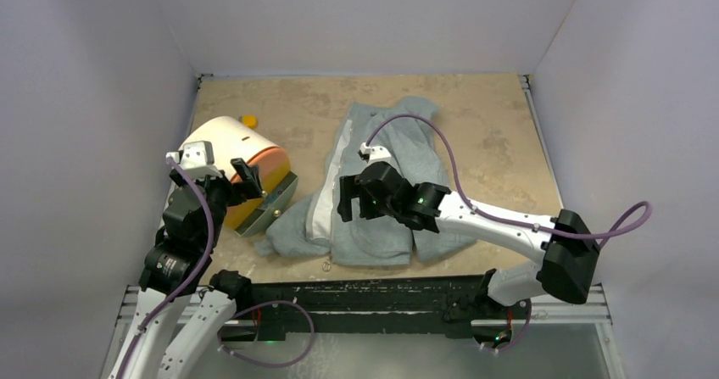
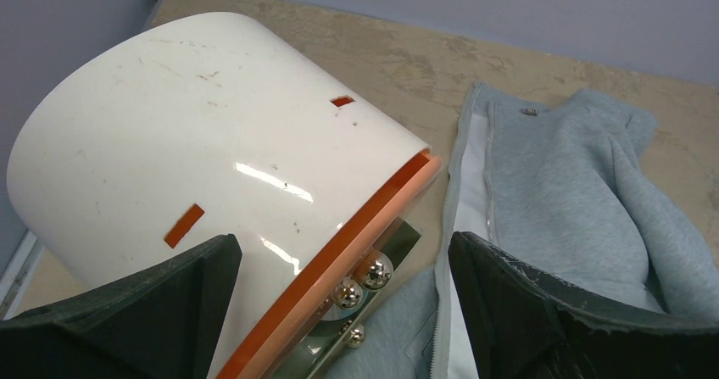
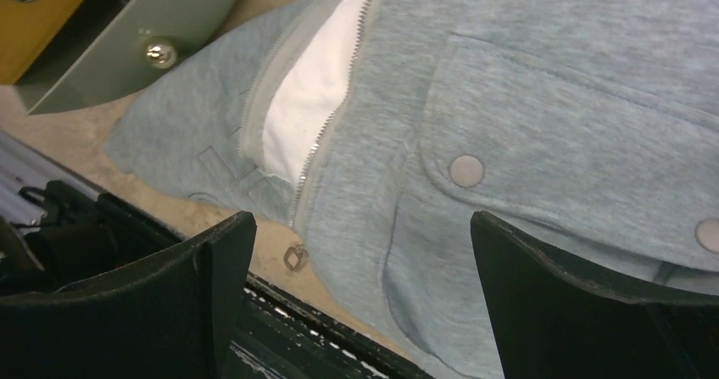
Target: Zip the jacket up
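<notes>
looks like the approach step: the right tool [image 3: 360, 218] hovers, fingers apart and empty, over the 6 o'clock end of the small light grey fabric jacket [image 1: 398, 133], which lies in the middle of the table [image 1: 492, 142]. the left tool [image 2: 343, 239], also apart, hangs at 9 o'clock. next, i'd say, the zipper [image 3: 326, 133] needs its bottom ends joined. the front lies open, white lining [image 3: 305, 116] showing.

A white plastic drum with an orange rim [image 1: 237, 154] lies on its side against the left edge of the light grey fabric jacket [image 1: 390, 218] (its grey base plate [image 1: 273, 203] meets the sleeve), blocking that side. Bare tan tabletop [image 1: 500, 142] lies open to the jacket's right and along the far white wall [image 1: 365, 23].
</notes>
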Action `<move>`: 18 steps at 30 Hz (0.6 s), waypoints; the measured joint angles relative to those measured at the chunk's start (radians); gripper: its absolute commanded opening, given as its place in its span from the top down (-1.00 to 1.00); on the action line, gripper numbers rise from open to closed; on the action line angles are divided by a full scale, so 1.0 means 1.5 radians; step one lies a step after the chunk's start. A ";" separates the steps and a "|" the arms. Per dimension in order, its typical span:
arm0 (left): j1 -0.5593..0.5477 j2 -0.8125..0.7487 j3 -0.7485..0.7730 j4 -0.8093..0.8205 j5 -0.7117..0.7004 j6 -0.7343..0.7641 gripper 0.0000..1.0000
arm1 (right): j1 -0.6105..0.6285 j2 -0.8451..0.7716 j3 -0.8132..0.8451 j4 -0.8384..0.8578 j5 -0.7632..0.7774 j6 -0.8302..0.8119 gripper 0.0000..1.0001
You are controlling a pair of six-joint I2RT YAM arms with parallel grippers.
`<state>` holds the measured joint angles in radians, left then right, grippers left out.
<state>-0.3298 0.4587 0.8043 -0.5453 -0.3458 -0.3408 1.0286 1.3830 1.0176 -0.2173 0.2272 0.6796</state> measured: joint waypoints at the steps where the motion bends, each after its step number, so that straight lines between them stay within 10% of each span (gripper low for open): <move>1: 0.000 0.000 0.000 0.000 -0.001 0.000 -1.00 | -0.001 0.008 0.009 -0.019 0.008 0.010 -0.98; 18: 0.000 0.005 0.002 0.010 0.065 -0.010 -0.85 | -0.215 -0.065 0.057 -0.172 0.043 -0.052 -0.98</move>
<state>-0.3298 0.4667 0.8078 -0.5297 -0.2485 -0.3557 0.7055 1.2854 1.1030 -0.4747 0.2920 0.6022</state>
